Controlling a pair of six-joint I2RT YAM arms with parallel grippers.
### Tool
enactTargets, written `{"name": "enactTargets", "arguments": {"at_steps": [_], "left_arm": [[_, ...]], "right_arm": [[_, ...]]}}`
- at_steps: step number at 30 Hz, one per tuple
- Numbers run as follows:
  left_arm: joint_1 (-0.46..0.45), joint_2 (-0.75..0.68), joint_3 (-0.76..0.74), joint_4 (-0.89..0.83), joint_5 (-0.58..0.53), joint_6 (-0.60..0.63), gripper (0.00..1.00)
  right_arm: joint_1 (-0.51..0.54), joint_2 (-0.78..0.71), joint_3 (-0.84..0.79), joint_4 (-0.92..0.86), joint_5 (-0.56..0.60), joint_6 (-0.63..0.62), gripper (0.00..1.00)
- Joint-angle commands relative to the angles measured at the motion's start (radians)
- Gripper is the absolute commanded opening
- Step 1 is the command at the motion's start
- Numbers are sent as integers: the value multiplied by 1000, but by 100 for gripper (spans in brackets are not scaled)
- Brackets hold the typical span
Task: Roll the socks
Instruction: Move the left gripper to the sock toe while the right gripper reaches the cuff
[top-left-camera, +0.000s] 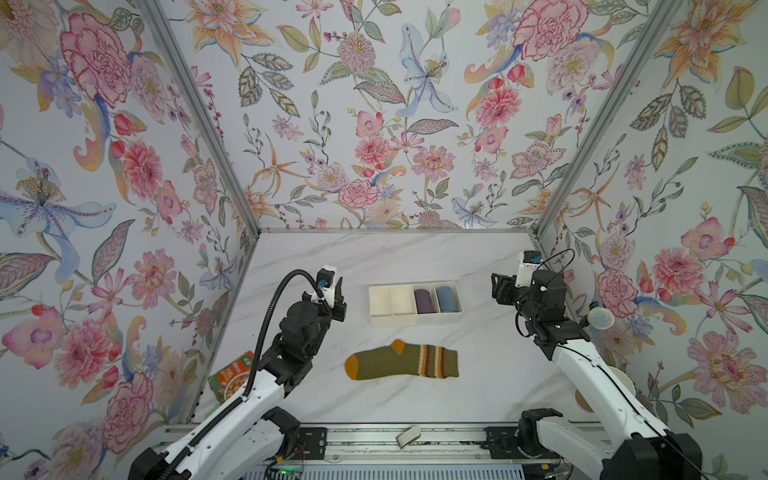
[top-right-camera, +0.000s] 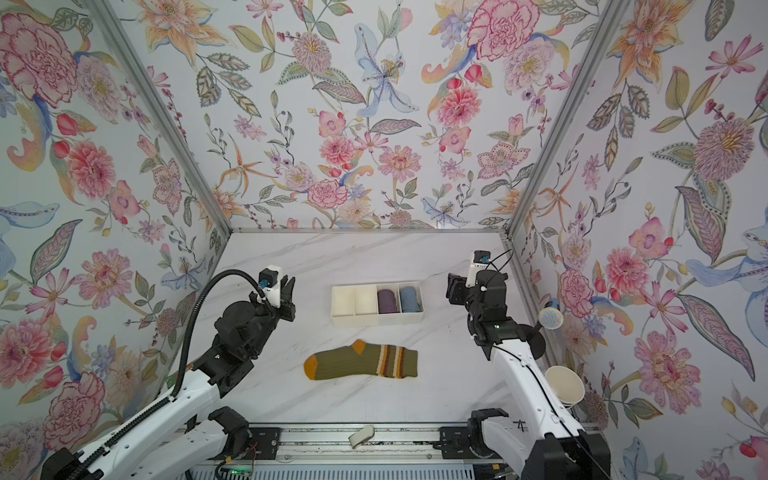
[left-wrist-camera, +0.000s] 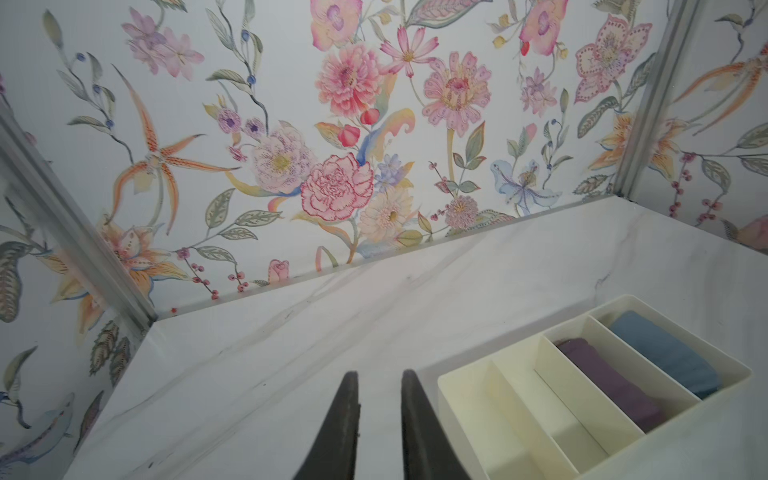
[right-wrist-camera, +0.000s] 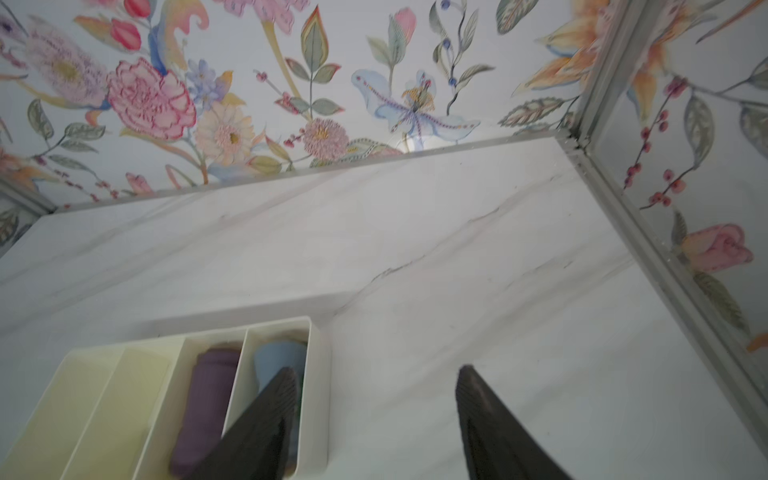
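A small grey piece (top-left-camera: 408, 435) sits on the metal rail (top-left-camera: 449, 439), nearest of all. Next comes the green striped sock (top-left-camera: 401, 360), flat on the white table (top-left-camera: 478, 257) and not rolled. It lies nearer than both sets of fingertips, touching neither, with its yellow toe toward the left gripper (top-left-camera: 338, 291). That gripper's fingers (left-wrist-camera: 345, 415) have only a thin gap between them and hold nothing. The right gripper (right-wrist-camera: 376, 370) is spread wide and holds nothing. Between the 2 grippers sits a white tray (top-left-camera: 415, 322) with 4 slots. A purple roll (top-left-camera: 424, 300) and a blue roll (top-left-camera: 446, 298) fill the 2 slots nearest the right gripper.
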Motion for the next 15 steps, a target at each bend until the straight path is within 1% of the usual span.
{"name": "enactTargets", "arguments": {"at_steps": [1, 3, 5, 7, 11, 15], "left_arm": [[-79, 11, 29, -119, 18, -42, 17], [-130, 37, 37, -140, 12, -44, 12], [-177, 76, 50, -154, 15, -47, 11], [-215, 119, 60, -157, 26, -52, 9], [-276, 216, 94, -155, 46, -57, 7], [-301, 296, 120, -147, 97, -73, 6]], "right_arm": [[64, -78, -23, -392, -48, 150, 56], [101, -112, -32, -489, -38, 204, 52], [145, -142, -50, -548, -45, 262, 50], [192, -152, -68, -584, -48, 313, 45], [287, -150, -114, -601, -44, 394, 39], [369, -149, -154, -584, -48, 469, 35]]}}
